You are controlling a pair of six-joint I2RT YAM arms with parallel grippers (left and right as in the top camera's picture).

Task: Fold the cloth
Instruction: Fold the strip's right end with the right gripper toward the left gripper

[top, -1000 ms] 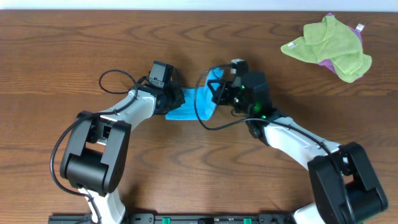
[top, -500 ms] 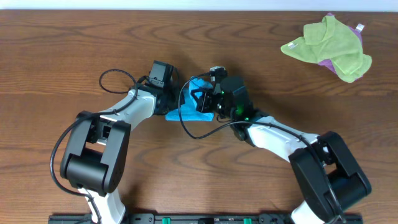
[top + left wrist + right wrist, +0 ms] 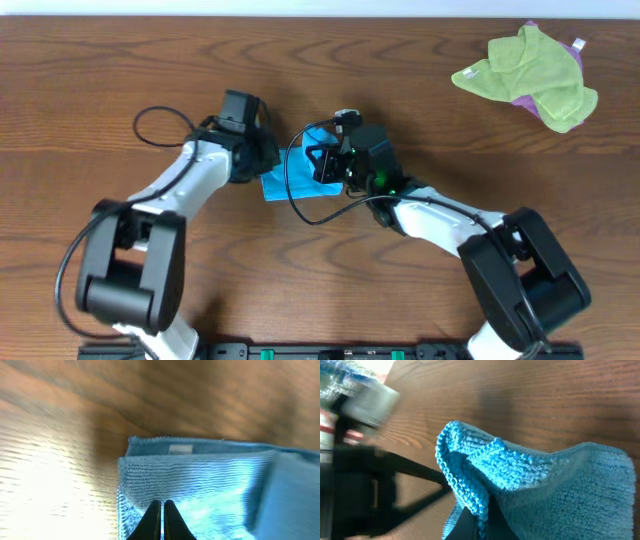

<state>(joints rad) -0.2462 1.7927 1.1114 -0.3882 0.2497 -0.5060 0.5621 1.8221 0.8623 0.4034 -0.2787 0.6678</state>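
One pinch on one cloth here. The bright sky-blue microfibre cloth (image 3: 280,183) sits mid-tabletop (image 3: 450,130) between the two arms, already bunched into a small, partly doubled bundle. The left fingers (image 3: 152,522) are closed but empty, just above it, with the little white tag (image 3: 180,449) lying by the far edge of that layer. The right fingers (image 3: 465,527) are pinched shut too, holding a scrunched edge up off the wood so it peaks like a tent.

My worry: the right side has a crumpled wad, not a clean corner, so laying it over could leave a lumpy, crooked fold. The wrists are also packed really close, so one could bump the other or drag the cloth sideways. The rumpled yellow-green cloth (image 3: 525,68) is well apart, far right, so no trouble there.
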